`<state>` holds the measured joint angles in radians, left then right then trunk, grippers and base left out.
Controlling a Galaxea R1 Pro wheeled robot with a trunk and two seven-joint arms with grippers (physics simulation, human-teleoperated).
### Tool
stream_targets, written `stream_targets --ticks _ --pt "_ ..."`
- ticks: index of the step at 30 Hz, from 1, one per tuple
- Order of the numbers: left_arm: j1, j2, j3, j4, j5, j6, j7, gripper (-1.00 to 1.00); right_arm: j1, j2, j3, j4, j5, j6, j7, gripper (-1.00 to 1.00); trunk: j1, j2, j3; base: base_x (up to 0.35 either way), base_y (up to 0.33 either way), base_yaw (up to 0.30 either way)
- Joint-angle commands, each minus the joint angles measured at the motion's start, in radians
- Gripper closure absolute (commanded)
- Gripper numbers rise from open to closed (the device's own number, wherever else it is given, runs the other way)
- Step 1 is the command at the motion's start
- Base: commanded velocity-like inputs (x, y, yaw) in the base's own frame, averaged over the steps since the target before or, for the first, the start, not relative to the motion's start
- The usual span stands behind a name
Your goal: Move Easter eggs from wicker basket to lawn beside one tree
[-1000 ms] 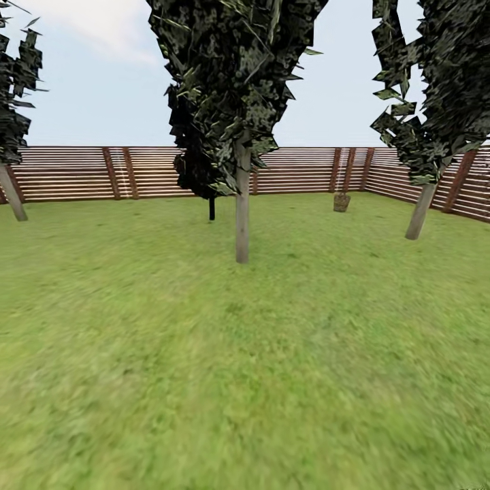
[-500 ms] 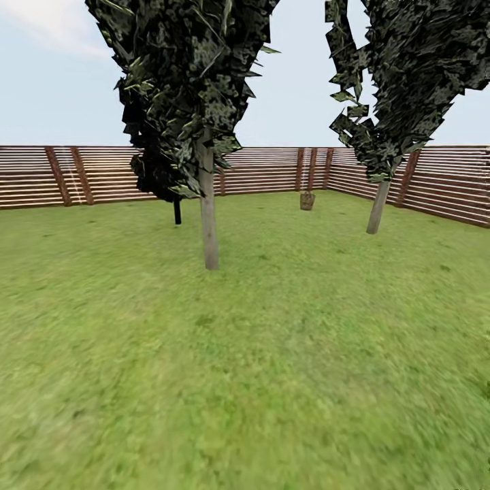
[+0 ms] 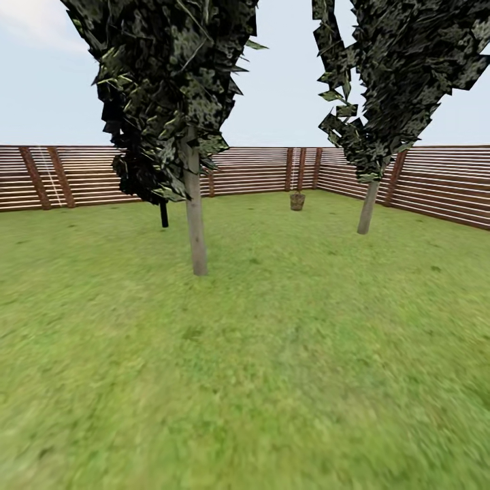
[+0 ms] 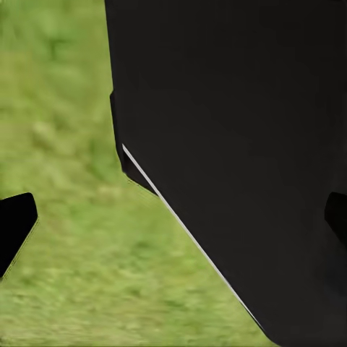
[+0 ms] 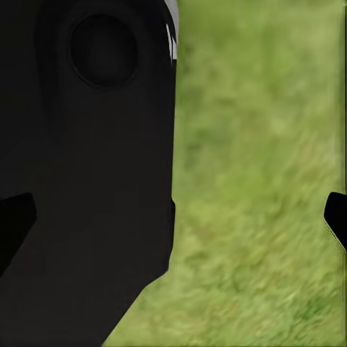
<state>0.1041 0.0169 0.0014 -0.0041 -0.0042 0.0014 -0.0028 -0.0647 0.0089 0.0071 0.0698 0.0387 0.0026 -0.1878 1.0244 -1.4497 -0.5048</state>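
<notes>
Here the lawn (image 3: 272, 381) fills the lower two-thirds of the head view, mottled green and flat. A dark brown slatted fence (image 3: 245, 173) runs across the middle of the frame and angles forward at the right. The nearest tree (image 3: 195, 224) stands left of centre, its grey-brown trunk rising into a dark jagged crown at the upper left. A second tree (image 3: 367, 207) stands at the right, leaning, its crown in the upper right. A darker, thinner trunk (image 3: 164, 214) shows just behind the nearest tree. Small and far off, the wicker basket (image 3: 297, 201) sits on the grass near the fence corner, between the two trees; its contents are too small to tell.

In both wrist views the jaws stand apart, holding nothing: the left gripper (image 4: 173, 220) and the right gripper (image 5: 177, 217) each hang over grass beside dark robot body.
</notes>
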Motion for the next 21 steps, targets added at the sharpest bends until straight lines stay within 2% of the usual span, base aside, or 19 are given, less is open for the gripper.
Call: stream_targets --ticks 1,18,21 --pt "0.000 0.000 0.000 0.000 0.000 0.000 0.000 -1.00 -0.001 0.000 0.001 0.002 0.004 0.000 -0.004 -1.00 0.001 0.000 -0.001 0.335 0.000 0.000" --pt "0.000 0.002 0.000 0.000 0.001 0.000 0.000 -1.00 -0.001 0.000 0.001 0.002 0.004 -0.001 -0.004 -1.00 0.001 0.000 -0.001 0.335 0.000 0.000" --pt "0.000 0.002 0.000 0.000 0.001 0.000 0.000 -1.00 -0.001 0.000 0.000 0.002 0.004 0.000 -0.004 -1.00 0.001 0.000 -0.001 0.336 0.000 -0.100"
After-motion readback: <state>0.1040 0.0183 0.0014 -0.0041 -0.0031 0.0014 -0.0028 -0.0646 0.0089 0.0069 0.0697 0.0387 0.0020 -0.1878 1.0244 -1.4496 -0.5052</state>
